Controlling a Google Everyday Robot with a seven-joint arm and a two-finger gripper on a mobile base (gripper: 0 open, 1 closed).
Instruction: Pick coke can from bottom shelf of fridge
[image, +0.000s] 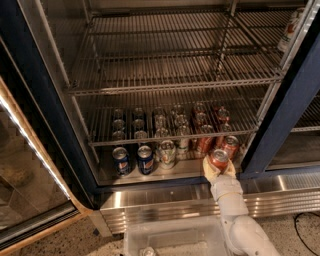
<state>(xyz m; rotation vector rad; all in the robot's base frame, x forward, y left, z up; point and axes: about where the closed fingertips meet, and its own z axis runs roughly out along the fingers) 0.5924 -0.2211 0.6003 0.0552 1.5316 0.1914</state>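
My gripper (219, 167) is at the front right of the fridge (286, 115), at the edge of the bottom shelf (186, 171). It is shut on a red coke can (219, 157), held upright with its silver top showing. My white arm comes up from the lower right. Two more coke cans (231, 146) (204, 143) stand just behind it on the shelf. Further red cans stand in rows behind them, under the lowest wire rack.
Two blue cans (121, 161) (145, 159) and a pale green-white can (167, 153) stand at the shelf's front left. Wire racks (170, 75) sit above. The open glass door (30, 175) is at left. The ribbed steel base (165, 205) and a clear bin (170, 242) lie below.
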